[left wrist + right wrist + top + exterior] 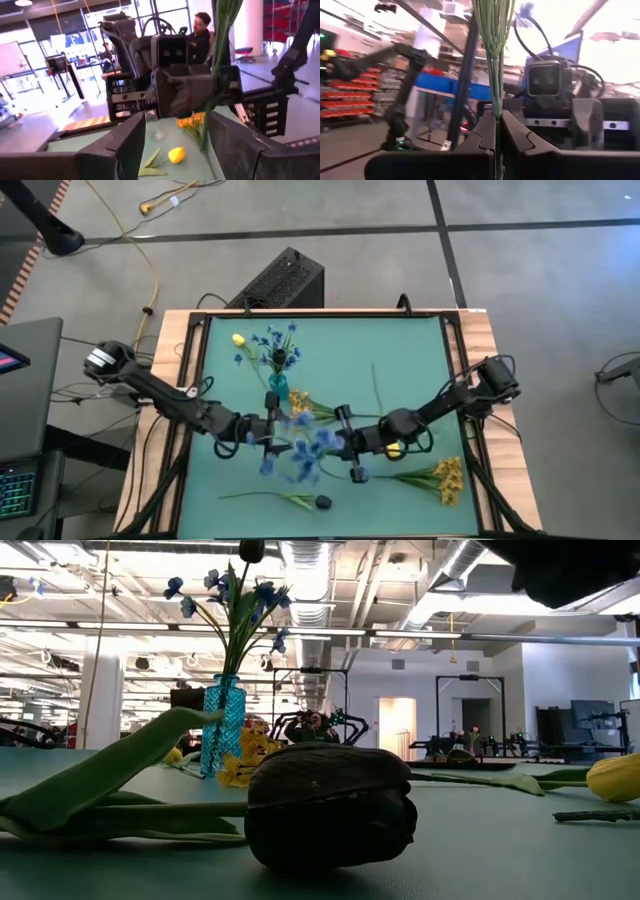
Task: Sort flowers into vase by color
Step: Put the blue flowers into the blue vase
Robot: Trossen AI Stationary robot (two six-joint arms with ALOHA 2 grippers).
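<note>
From above, our right claw (345,442) pinches a blue sprig (312,448) mid-table; our left claw (272,430) gapes beside it. Low down, the teal vase (222,723) holds blue flowers (232,595). Right wrist: our fingers (485,131) clamp the stem (495,55).

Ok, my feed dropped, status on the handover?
Right gripper shut on blue sprig stem. Left gripper open beside it, mid-table. Vase behind. Nothing blocking.
</note>
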